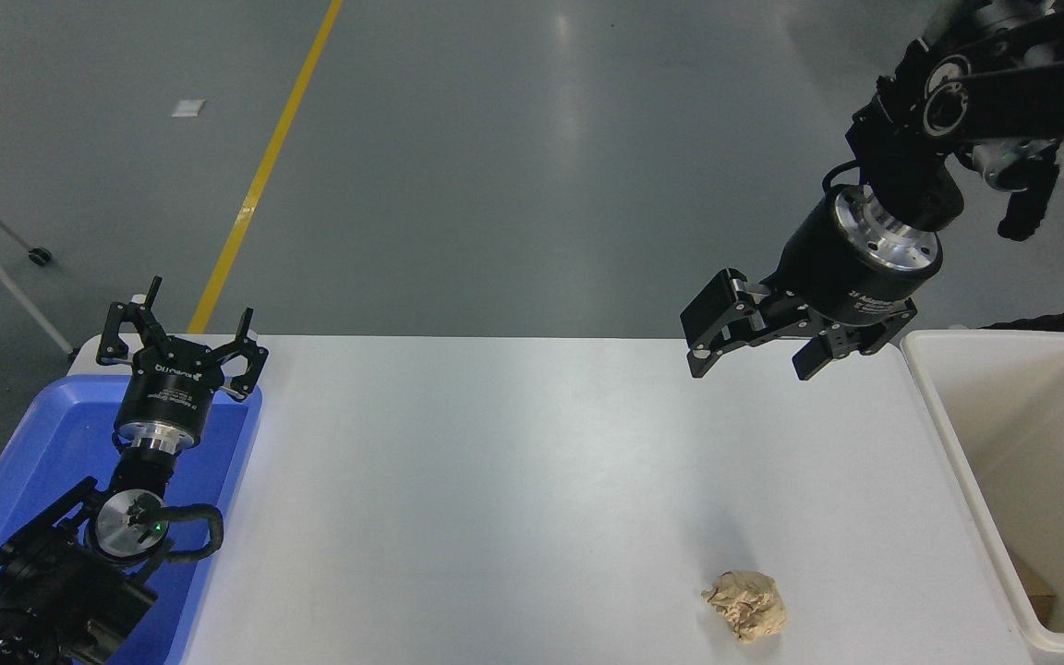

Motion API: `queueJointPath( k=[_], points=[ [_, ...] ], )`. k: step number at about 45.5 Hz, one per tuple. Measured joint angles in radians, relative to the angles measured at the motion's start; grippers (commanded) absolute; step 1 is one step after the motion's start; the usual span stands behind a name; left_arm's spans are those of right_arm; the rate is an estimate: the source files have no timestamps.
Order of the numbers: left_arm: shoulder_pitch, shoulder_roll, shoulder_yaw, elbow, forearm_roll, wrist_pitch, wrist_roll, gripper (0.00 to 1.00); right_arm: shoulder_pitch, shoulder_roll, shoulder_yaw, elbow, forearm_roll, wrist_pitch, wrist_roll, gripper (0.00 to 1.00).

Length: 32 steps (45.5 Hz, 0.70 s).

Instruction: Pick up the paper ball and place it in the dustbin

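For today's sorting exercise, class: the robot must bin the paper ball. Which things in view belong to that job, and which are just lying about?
Belong to the job:
- paper ball, on the table near the front edge
- dustbin, at the table's right end
- right pincer, open, raised above the table

Just lying about:
- blue tray, at the left
- left pincer, parked over the tray
- white table

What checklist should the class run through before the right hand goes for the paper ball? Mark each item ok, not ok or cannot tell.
1. Right hand open and empty: ok.
2. Paper ball lies free on the table, nothing touching it: ok.
3. Right hand over the ball: not ok, it hangs farther back.
4. Dustbin open at the table's right: ok.
5. Left hand parked over the blue tray, clear of the path: ok.
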Motion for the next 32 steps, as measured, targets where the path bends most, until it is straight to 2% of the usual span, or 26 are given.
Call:
queueJointPath(
  k=[12, 22, 32],
  points=[
    [0.002, -0.002, -0.012, -0.001, -0.003, -0.004, -0.002, 1.00, -0.045, -0.020, -0.008, 0.007, -0.013, 0.002, -0.010, 1.00],
    [0.003, -0.003, -0.015, -0.002, -0.004, -0.005, -0.003, 1.00, -0.156, -0.027, 0.000, -0.019, -0.076, -0.007, -0.012, 1.00],
    [0.003, -0.004, -0.016, -0.001, -0.004, -0.006, -0.003, 1.00, -0.321, -0.112, 0.050, -0.039, -0.160, -0.074, -0.010, 1.00]
  ],
)
